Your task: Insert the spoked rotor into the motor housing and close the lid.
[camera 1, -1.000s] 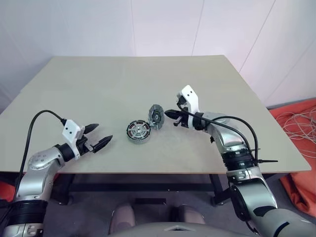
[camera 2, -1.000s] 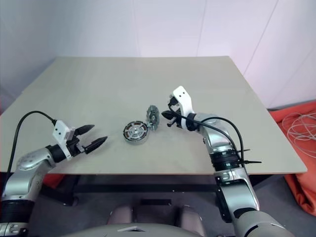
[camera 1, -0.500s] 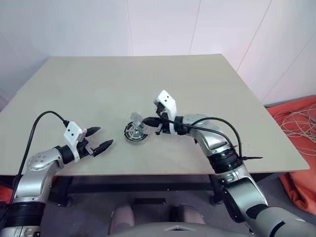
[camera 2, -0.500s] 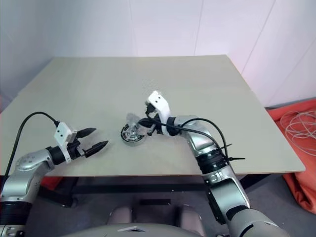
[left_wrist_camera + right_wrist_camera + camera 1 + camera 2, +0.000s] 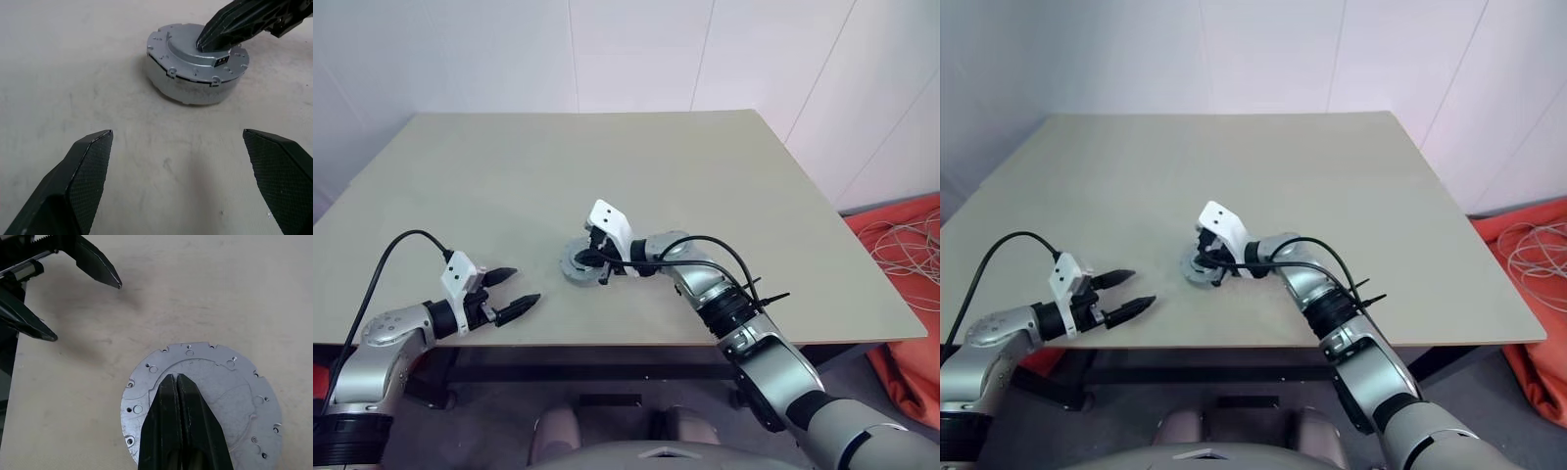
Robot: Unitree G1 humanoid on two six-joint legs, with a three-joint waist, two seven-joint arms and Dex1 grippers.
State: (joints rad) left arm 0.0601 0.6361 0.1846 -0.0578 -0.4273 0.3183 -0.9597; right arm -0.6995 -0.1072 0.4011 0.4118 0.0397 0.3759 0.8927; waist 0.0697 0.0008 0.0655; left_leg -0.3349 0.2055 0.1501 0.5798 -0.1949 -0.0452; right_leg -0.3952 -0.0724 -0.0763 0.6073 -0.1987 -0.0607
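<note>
L gripper (image 5: pixel 516 291) hovers near table (image 5: pixel 724 186) front edge, fingers spread, nothing held; bare tabletop betw. it and lid (image 5: pixel 195 58). Lid sits plain grey face up on motor housing (image 5: pixel 190 90), table centre-front. R gripper (image 5: pixel 178 387) pinched shut, tips resting on lid.

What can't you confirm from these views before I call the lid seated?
- Rotor: hidden under the lid in every view, so its seating is unknown.
- Housing: its windings are covered; left wrist view shows its side wall alone.
- Lid's near edge: cut off in the right wrist view by the shut right hand.
- Lid seam: too small in the eye views.
</note>
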